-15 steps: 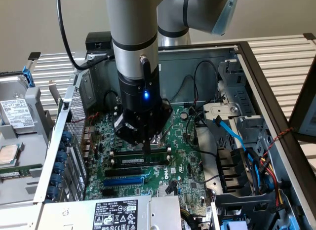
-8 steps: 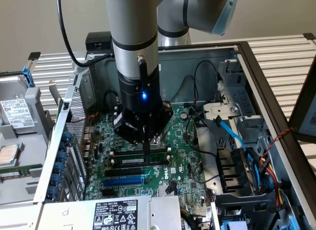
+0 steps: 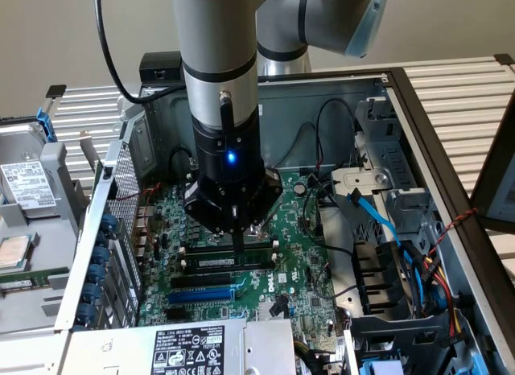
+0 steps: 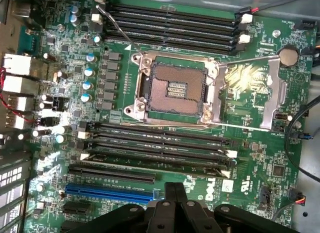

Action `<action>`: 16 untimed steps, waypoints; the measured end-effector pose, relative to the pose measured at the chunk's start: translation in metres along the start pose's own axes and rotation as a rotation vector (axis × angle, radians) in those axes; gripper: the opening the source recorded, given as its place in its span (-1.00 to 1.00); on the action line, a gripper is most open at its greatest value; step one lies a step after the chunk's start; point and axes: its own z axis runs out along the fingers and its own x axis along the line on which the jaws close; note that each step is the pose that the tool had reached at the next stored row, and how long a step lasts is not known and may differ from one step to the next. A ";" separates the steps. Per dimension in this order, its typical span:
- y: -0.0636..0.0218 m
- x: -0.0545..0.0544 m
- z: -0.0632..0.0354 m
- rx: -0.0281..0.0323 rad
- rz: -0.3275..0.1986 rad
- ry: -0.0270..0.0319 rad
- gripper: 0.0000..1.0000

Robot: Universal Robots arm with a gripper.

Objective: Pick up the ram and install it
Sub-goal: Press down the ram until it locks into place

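The ram (image 3: 228, 263) lies in a motherboard slot directly beneath the gripper (image 3: 239, 240), whose narrowly closed fingertips press its top edge.

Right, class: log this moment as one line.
gripper: directly above ram | ram: in slot near socket | seating: unclear

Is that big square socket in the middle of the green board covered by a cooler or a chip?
No: in the wrist view the square socket lies bare, its metal latch frame swung open beside it.
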 end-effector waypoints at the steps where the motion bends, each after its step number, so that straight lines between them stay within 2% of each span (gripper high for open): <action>1: 0.0000 0.000 0.0000 0.0004 0.013 0.0002 -0.79; 10: 0.0000 0.000 0.0000 0.0041 0.142 0.0008 -0.79; 16: 0.0000 0.000 0.0001 0.0025 0.148 0.0007 -0.79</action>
